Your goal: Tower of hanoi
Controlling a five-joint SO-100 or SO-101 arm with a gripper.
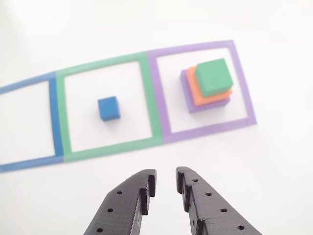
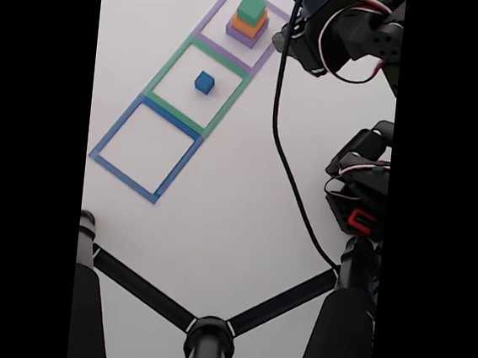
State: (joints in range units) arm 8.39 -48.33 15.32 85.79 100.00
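A small blue cube (image 1: 108, 108) (image 2: 203, 82) sits alone inside the green taped square (image 1: 61, 117) (image 2: 166, 72). In the purple taped square (image 1: 244, 93) (image 2: 212, 16) stands a stack: purple block (image 1: 210, 104) (image 2: 238, 37) at the bottom, orange block (image 1: 198, 93) (image 2: 247, 25) on it, green block (image 1: 213, 77) (image 2: 251, 9) on top. My gripper (image 1: 166, 182), two black fingers entering from the bottom edge of the other view, hangs above the white table in front of the squares, slightly open with nothing between its fingers. The arm (image 2: 342, 28) is at the upper right of the fixed view.
A blue taped square (image 1: 55, 127) (image 2: 144, 149) lies beyond the green one, with nothing in it. A black cable (image 2: 286, 175) runs across the table beside the arm. A black camera stand (image 2: 207, 337) spreads along the bottom of the fixed view.
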